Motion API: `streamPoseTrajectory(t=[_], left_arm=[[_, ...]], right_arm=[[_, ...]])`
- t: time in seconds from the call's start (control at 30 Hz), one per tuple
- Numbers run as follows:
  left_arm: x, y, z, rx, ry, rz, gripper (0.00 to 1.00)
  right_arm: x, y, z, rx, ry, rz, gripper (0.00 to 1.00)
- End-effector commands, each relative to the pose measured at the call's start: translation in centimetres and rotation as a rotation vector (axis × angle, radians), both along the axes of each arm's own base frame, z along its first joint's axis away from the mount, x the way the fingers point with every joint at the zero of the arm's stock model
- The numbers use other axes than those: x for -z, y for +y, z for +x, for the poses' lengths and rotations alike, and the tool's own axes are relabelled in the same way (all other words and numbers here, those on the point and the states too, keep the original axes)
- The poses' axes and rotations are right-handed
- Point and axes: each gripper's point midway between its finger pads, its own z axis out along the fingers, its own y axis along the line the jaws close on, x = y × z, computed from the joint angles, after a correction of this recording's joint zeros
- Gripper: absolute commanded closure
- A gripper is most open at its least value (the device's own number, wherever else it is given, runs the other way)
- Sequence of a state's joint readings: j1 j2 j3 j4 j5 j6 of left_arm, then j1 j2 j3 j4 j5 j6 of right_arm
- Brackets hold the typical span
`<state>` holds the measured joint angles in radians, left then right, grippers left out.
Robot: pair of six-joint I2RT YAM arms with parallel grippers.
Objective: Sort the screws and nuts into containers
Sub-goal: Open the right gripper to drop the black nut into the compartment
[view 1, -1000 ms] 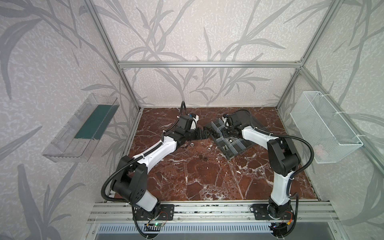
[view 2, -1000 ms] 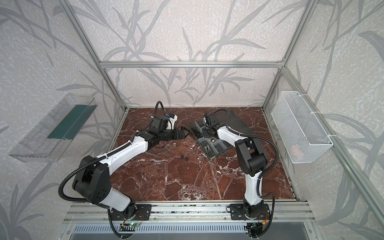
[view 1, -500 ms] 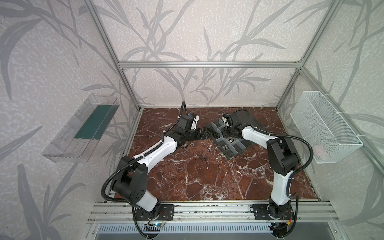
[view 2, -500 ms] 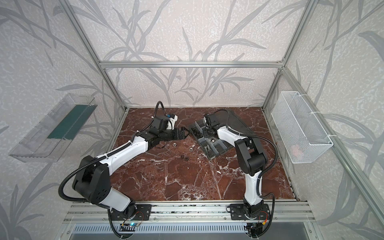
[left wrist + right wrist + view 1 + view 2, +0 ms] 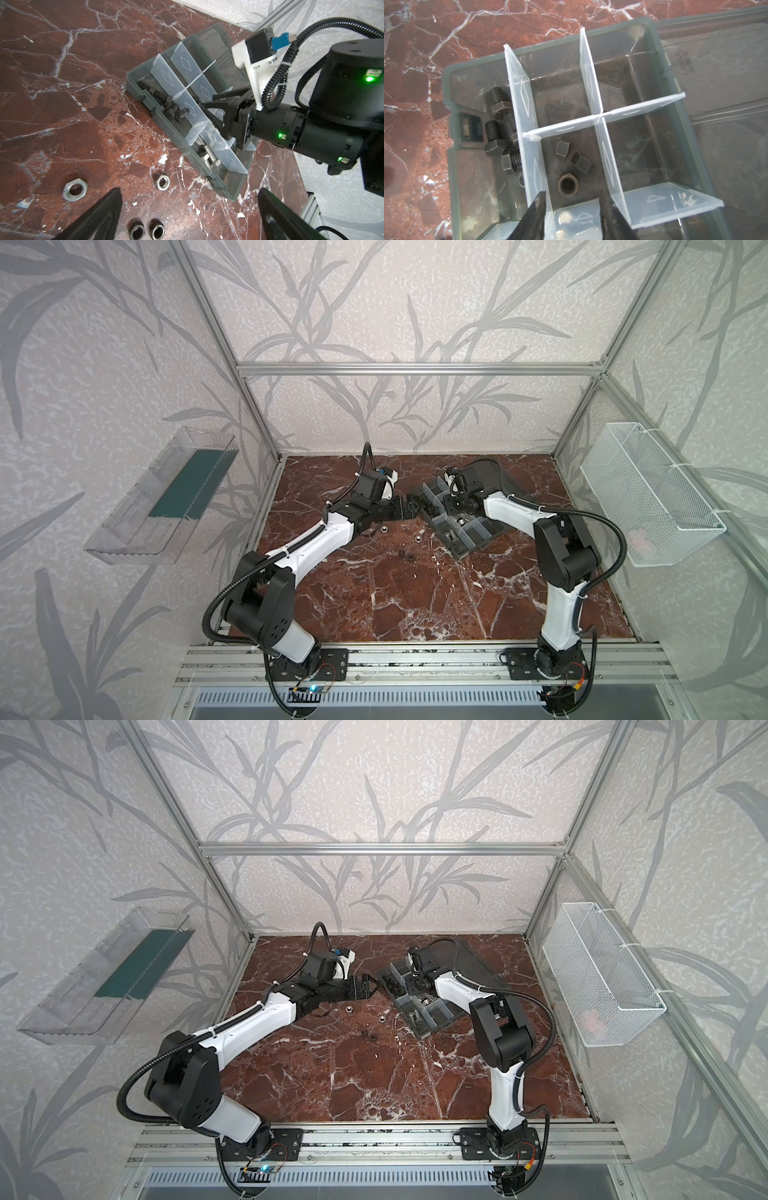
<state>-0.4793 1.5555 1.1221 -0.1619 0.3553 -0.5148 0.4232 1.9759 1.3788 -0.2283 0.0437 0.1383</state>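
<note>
1. Where the right wrist view looks straight down, we find the right gripper [image 5: 572,193] with its jaws parted and nothing between them, poised over a middle compartment [image 5: 583,133] of the flat dark-grey plastic organizer box [image 5: 446,83].
2. Three small dark nuts [image 5: 568,185] lie on that compartment's floor. One round nut sits flat beneath the gap between the fingers and touches neither.
3. Across a translucent plastic divider [image 5: 521,93], the neighbouring compartment holds several dark hex-head threaded bolts [image 5: 494,133], heaped together.
4. We note in the left wrist view a few silver threaded bolts [image 5: 207,155] in a further compartment along the same edge.
5. The left gripper [image 5: 190,193] stands spread wide and empty, high over the red-brown marble tabletop [image 5: 62,62]. In both top views it sits just beside the box [image 5: 411,506] [image 5: 368,986].
6. Four loose nuts lie on the marble near that gripper: two silver hex nuts [image 5: 74,190], well apart, and two black round nuts [image 5: 137,231], side by side.
</note>
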Motion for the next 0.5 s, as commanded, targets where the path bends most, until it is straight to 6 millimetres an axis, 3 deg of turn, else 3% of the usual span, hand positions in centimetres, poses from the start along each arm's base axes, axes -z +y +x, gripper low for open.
streamPoseTrajectory(t=[0.0,0.47], left_arm=[[-1.7,0.6,-0.2,0.009,-0.073,0.074,0.01],[-3.5,2.2,-0.3,0.003,-0.169,0.176,0.00]], right_arm=[[-2.7,-0.1,0.3,0.015,-0.059,0.036,0.55],[-9.0,-0.7,-1.3,0.035,-0.176,0.124,0.51]])
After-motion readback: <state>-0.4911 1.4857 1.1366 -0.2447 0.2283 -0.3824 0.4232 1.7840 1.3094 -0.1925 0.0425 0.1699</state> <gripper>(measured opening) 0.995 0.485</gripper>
